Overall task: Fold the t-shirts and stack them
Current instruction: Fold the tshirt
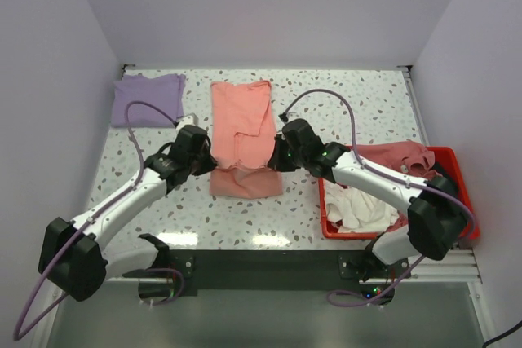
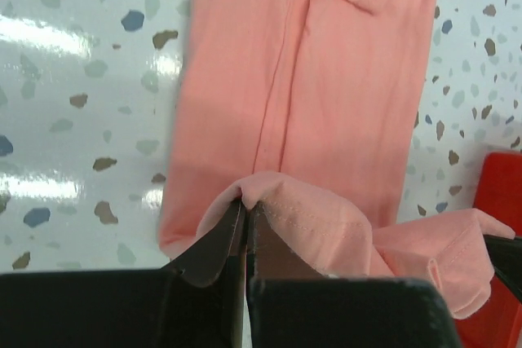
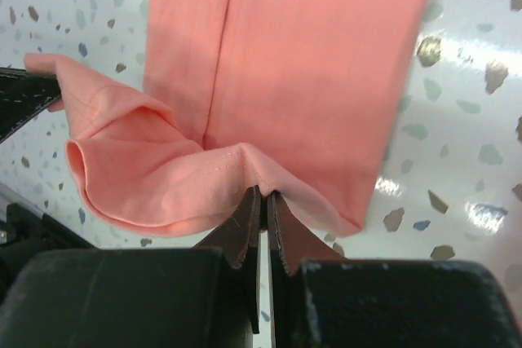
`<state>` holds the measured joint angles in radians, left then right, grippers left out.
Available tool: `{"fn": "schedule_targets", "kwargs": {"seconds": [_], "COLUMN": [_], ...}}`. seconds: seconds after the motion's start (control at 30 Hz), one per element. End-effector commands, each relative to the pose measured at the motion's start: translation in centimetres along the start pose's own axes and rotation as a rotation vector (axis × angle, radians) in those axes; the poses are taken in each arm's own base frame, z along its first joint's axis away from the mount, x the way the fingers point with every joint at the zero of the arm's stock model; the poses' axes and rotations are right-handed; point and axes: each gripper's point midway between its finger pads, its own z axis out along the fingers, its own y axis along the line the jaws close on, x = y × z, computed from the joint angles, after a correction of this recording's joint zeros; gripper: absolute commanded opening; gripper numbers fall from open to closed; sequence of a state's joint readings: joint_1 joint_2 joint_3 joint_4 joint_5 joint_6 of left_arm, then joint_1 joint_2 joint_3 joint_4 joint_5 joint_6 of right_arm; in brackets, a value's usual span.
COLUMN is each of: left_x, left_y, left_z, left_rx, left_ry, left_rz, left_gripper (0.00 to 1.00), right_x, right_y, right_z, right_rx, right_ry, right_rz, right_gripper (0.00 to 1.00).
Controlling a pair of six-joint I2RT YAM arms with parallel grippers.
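The left arm (image 1: 122, 201) and right arm (image 1: 371, 181) are angled inward, towards each other. The salmon-pink t-shirt (image 1: 242, 116) is clamped at left by the left gripper (image 2: 246, 208) and at right by the right gripper (image 3: 263, 195).

Bright, even overhead light. Glare streaks on glossy tabletop (image 2: 49, 103), both wrist views. Edges of salmon t-shirt (image 2: 326, 79) slightly blurred there. Top view sharp, shadows soft.
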<state>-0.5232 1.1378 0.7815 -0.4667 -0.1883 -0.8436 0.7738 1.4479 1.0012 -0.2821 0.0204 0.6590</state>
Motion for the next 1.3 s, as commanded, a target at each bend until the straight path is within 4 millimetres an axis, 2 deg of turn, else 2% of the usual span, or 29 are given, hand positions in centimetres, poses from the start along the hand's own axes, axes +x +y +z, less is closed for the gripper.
{"fn": "schedule_targets", "kwargs": {"seconds": [0.0, 0.07, 0.2, 0.23, 0.47, 0.73, 0.97, 1.1, 1.17, 1.27], "left_x": [-4.6, -5.8, -7.0, -7.1, -8.5, -8.0, -7.5, -7.0, -7.0, -7.5], "left_y": [-2.6, -3.0, -3.4, -3.5, -2.5, -1.4, -0.9, -0.2, 0.2, 0.3], "left_z": [1.0, 1.5, 3.3, 4.0, 6.7, 9.5, 11.4, 12.3, 12.3, 12.2], "left_rx": [0.082, 0.076, 0.073, 0.066, 0.04, 0.023, 0.017, -0.005, -0.022, -0.033], "left_ry": [-0.114, -0.128, -0.114, -0.104, -0.082, -0.02, 0.029, 0.057, 0.053, 0.028], "left_rz": [0.042, 0.056, 0.073, 0.077, 0.064, 0.059, 0.06, 0.054, 0.04, 0.037], "left_gripper": [0.0, 0.0, 0.0, 0.0, 0.0, 0.0, 0.0, 0.05, 0.07, 0.17], "right_x": [-3.6, -4.5, -5.4, -6.1, -7.5, -8.1, -7.8, -7.6, -7.6, -7.9], "right_y": [-0.1, 0.0, -1.0, -0.7, -2.2, -3.6, -4.9, -5.6, -5.8, -6.1], "right_z": [0.6, 1.0, 2.6, 2.7, 5.3, 7.4, 9.2, 10.2, 10.5, 11.0], "right_rx": [0.019, 0.015, 0.038, 0.03, 0.061, 0.079, 0.094, 0.103, 0.108, 0.116], "right_ry": [-0.074, -0.078, -0.064, -0.073, -0.058, -0.031, 0.004, 0.022, 0.03, 0.036], "right_rz": [-0.02, -0.021, -0.013, -0.012, -0.009, 0.008, 0.025, 0.034, 0.034, 0.036], "right_gripper": [0.0, 0.0, 0.0, 0.0, 0.0, 0.02, 0.05, 0.1, 0.17, 0.24]}}
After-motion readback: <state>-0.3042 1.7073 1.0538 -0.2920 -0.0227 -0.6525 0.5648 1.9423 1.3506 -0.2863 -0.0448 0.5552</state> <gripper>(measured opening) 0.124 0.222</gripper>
